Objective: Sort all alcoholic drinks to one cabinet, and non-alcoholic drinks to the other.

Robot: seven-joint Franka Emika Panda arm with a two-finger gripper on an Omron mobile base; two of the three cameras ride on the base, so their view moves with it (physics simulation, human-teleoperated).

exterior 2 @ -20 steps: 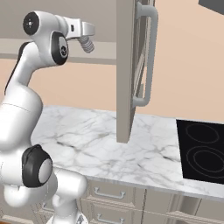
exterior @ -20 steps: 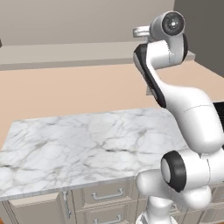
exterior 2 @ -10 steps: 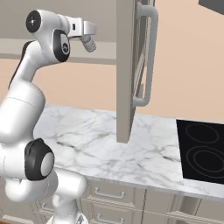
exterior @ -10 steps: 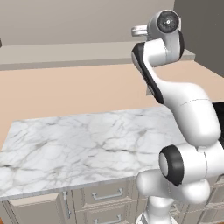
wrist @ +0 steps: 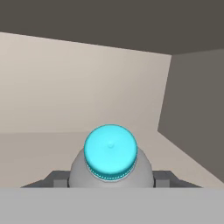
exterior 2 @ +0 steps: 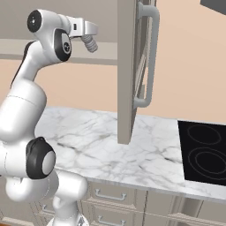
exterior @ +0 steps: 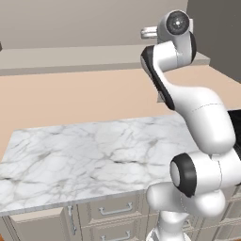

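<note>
gripper (wrist: 111,181) is pinching a small grey bottle (wrist: 111,168) w/ a pale teal cap (wrist: 110,152). in the hand view the two dark fingertips (wrist: 56,178) sit tight against the bottle's sides, one each side, cap facing straight at the camera. so the bottle's long axis runs along the gripper's own line of sight, cap end nearest the hand, base pointing away.

beyond the bottle: a pale back wall (wrist: 78,87), a darker side wall (wrist: 197,113) on the right of that view, a dark ceiling above & a flat shelf floor (wrist: 43,153) below. looks like the inside of an upper cabinet, bottle just over or on the shelf; can't tell if the base is touching down yet.

from the right base view the gripper (exterior 2: 90,44) is up high by the wall, left of the open cabinet door (exterior 2: 128,70) w/ its long handle (exterior 2: 150,57). left base view shows the wrist (exterior: 150,33) at same height, arm reaching up over the marble counter (exterior: 84,150). stove top (exterior 2: 205,152) sits to the right of the counter.

judgement: non-alc drink is being placed in the cabinet. what matters next is the bottle standing on the shelf under it, base down, then release & pull straight back along the same axis so the cap isn't clipped.
</note>
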